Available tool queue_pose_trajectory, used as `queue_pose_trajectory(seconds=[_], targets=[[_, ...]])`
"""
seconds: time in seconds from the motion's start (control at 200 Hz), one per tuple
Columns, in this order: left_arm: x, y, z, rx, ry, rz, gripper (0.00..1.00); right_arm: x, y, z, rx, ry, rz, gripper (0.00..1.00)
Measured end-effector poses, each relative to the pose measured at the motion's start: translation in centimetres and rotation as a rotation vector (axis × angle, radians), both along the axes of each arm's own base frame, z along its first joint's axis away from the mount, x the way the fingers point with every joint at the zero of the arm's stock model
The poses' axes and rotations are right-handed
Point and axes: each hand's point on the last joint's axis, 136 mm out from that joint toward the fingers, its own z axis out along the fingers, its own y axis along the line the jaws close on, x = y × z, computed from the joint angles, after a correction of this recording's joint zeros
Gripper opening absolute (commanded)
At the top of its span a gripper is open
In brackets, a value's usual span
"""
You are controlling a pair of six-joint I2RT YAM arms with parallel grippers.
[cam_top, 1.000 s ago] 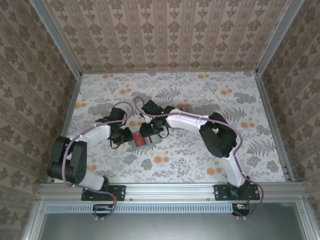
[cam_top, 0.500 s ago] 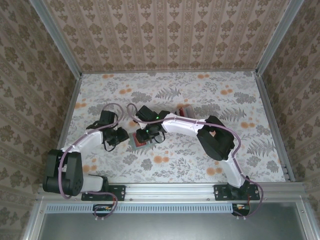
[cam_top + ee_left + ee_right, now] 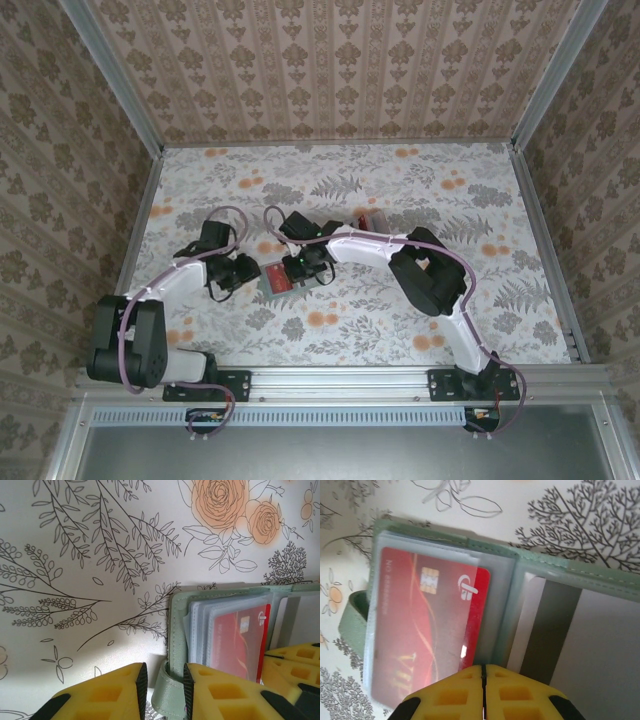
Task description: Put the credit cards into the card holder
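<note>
Card holder (image 3: 440, 550) lies open, red card (image 3: 427, 625) partly sleeved; right gripper (image 3: 484, 672) closed empty; left gripper (image 3: 162, 685) straddles strap (image 3: 165, 695).

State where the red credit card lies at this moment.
The red credit card sits partly inside a clear sleeve of the open card holder, mid-table between both grippers in the top view.

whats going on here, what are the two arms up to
Two robot arms work over an open green card holder on the floral table. A red credit card sits partly inside a clear sleeve. The right end effector is shut at the card's near edge. The left end effector straddles the holder's strap.
</note>
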Motion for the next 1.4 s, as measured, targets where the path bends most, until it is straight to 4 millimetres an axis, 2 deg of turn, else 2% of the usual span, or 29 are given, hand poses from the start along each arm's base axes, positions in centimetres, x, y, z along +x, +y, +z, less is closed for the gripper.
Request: queue_pose_trajectory(seconds=[0.395, 0.995, 1.4], targets=[[0.1, -0.8, -0.2, -0.034, 0.008, -0.013, 0.29, 0.1, 0.7, -0.1, 0.035, 0.001, 0.007, 0.08], [1.4, -2.5, 0.0, -0.135, -0.002, -0.002, 0.32, 0.4, 0.8, -0.5, -0.019, -0.043, 0.025, 0.08], [1.8, -2.7, -0.1, -0.141, -0.003, -0.001, 0.32, 0.4, 0.8, -0.5, -0.019, -0.043, 0.025, 0.08]])
